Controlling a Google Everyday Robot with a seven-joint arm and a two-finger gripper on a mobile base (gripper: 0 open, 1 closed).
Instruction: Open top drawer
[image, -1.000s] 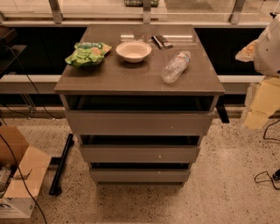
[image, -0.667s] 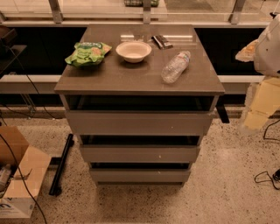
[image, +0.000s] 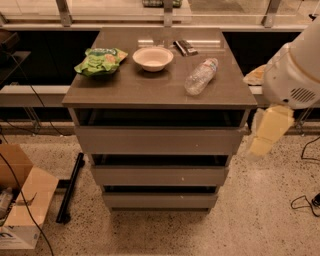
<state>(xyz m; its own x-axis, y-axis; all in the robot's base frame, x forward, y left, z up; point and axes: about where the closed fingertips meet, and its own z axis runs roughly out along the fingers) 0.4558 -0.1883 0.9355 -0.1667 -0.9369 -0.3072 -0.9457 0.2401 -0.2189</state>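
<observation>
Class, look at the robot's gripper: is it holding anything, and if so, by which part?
Nothing appears to be held. The gripper hangs to the right of the cabinet, higher than the top drawer, apparently not gripping it.

Just right of the flat brown-grey cabinet top (image: 150, 92), the robot's arm shows as a bulky, rounded white plastic housing (image: 292, 70) with a smooth shell. A small oval grille of dark slots (image: 302, 94) sits on its lower side. Under the housing, beside and higher than the cabinet top's right front corner, hangs the pale cream-yellow, blocky gripper (image: 265, 135), built of two boxy, flat-faced segments.
</observation>
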